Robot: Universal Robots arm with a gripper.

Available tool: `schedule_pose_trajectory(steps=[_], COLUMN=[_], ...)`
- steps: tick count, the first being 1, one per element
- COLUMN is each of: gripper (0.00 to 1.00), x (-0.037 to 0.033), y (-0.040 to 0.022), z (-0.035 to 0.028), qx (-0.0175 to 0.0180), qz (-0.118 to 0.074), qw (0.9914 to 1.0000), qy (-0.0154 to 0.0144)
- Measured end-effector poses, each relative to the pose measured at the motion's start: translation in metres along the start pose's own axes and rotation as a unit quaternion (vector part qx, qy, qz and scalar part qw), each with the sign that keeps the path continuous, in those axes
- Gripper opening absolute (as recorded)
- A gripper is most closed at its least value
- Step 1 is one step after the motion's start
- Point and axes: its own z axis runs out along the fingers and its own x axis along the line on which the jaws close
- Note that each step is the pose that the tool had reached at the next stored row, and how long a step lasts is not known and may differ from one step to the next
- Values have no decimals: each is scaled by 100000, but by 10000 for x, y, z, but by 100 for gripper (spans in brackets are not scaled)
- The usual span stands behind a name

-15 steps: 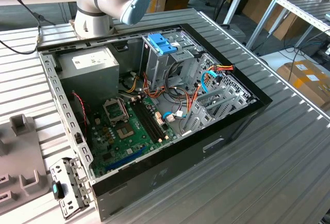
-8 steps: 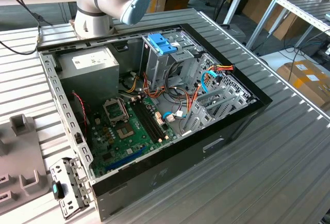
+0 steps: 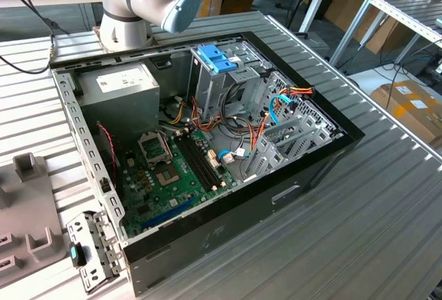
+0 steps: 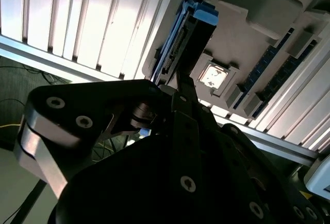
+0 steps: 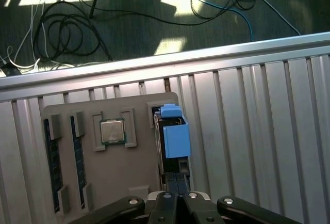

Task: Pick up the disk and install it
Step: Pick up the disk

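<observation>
The disk [image 5: 172,136] stands on edge in a slot at the side of a grey parts tray [image 5: 129,172]. It is a dark slab with bright blue rails and a blue end tab. In the second wrist view the disk [image 4: 193,38] shows edge-on, rising from the tray [image 4: 242,53]. My gripper [image 5: 176,177] hangs right over the disk's near end with its two fingers pressed together and nothing between them. In the second wrist view the gripper [image 4: 181,82] reaches up to the disk's dark edge. I cannot tell whether it touches.
The open computer case [image 3: 207,231] lies on the ribbed metal table, with a grey drive cage [image 3: 290,141] and a tall bay topped by a blue clip [image 3: 217,58]. The tray [image 3: 27,210] sits at the exterior view's left. It holds a processor [image 5: 112,131] and memory sticks [image 5: 54,146].
</observation>
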Motion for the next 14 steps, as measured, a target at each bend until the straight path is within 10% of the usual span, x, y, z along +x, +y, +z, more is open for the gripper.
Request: schedule_pose_trajectory(steps=[14], gripper=[11], x=[1], y=[0], z=[15], qx=[-1], qz=[3], qw=[100000], qy=[-1])
